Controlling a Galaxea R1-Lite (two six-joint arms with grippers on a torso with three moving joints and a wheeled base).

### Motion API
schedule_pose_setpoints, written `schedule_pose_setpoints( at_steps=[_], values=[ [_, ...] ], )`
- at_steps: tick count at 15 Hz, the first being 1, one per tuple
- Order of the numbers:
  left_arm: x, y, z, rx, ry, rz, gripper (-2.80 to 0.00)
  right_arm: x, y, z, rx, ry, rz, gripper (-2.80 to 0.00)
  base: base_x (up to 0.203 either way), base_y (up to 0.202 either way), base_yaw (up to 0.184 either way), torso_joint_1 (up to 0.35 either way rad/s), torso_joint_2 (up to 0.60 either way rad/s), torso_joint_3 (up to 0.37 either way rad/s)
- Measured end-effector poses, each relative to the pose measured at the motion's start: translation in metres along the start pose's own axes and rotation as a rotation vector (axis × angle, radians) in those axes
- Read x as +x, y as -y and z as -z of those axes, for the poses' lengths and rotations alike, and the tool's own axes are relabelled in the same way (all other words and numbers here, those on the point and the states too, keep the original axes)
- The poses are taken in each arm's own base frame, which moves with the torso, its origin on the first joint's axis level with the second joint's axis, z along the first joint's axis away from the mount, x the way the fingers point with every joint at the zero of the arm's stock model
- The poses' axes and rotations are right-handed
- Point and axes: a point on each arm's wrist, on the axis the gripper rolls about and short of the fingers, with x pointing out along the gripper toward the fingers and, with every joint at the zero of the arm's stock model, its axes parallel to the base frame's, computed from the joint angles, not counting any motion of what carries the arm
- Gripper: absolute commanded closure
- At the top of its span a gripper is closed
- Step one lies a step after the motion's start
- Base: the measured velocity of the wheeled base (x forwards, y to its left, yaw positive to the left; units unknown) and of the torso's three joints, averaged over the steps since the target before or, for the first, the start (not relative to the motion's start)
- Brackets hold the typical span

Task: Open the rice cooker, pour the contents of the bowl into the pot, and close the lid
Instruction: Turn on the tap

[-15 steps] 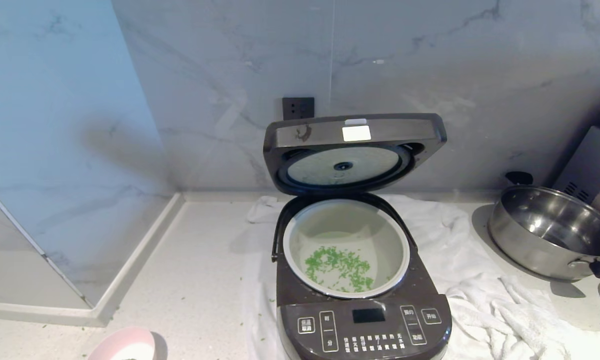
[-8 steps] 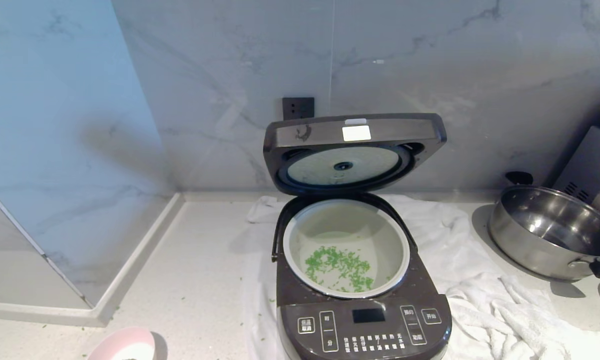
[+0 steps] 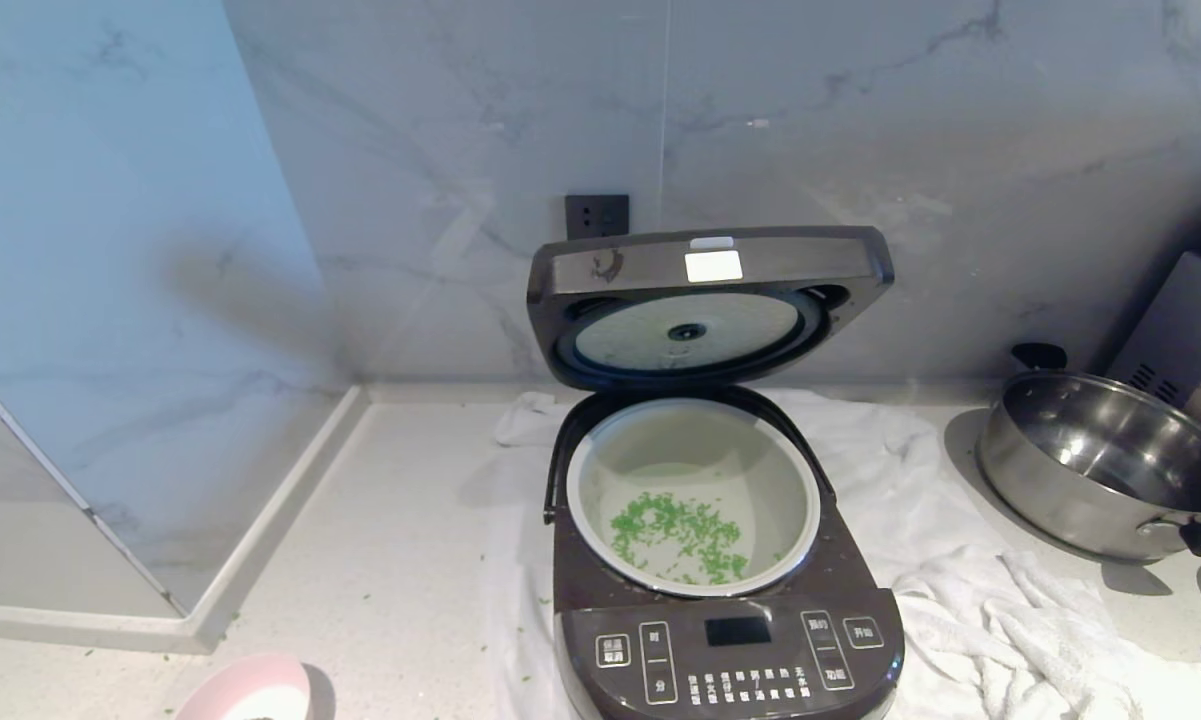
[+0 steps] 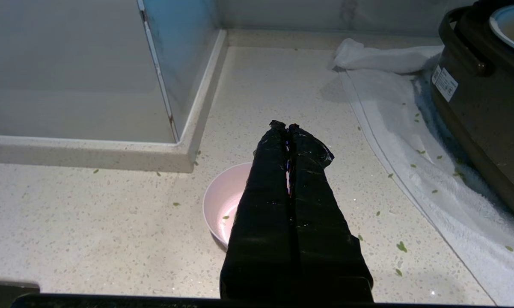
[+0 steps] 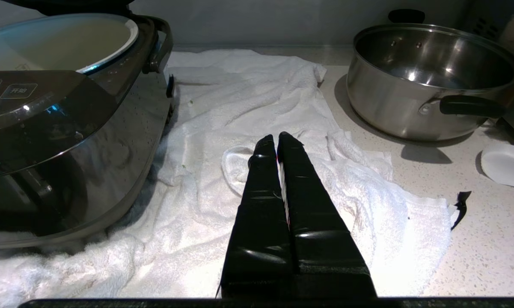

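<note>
Behind the white pot (image 3: 803,470) of green bits (image 3: 678,537), the lid (image 3: 710,300) stands raised on the rice cooker (image 3: 730,640); the clenched, empty left gripper (image 4: 286,126) hovers over the pink bowl (image 4: 222,205) with the cooker off to one side, and the clenched, empty right gripper (image 5: 277,137) hangs above the white towel (image 5: 248,107), just beside the cooker, about as near.

Home kitchen, speckled stone counter (image 3: 400,560) meeting marble-tiled walls (image 3: 860,150), wall socket (image 3: 597,215), open rice cooker (image 3: 725,640) on white towel (image 3: 980,620), steel pan (image 3: 1100,470) at counter's right edge
</note>
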Motion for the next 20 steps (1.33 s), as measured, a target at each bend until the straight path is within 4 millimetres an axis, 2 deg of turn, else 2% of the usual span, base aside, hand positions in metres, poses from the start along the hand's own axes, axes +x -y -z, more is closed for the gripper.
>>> schedule_pose_setpoints(
  at_steps=[14,20],
  values=[
    [0.0,0.0,0.0,0.0,0.0,-0.001,0.0,0.0,0.0,0.0,0.006,0.0,0.002,0.0,0.0,0.0,0.0,0.0,0.0,0.0],
    [0.0,0.0,0.0,0.0,0.0,-0.001,0.0,0.0,0.0,-0.0001,0.006,0.001,0.002,0.0,-0.173,0.0,0.0,0.001,0.0,0.004]
  ],
)
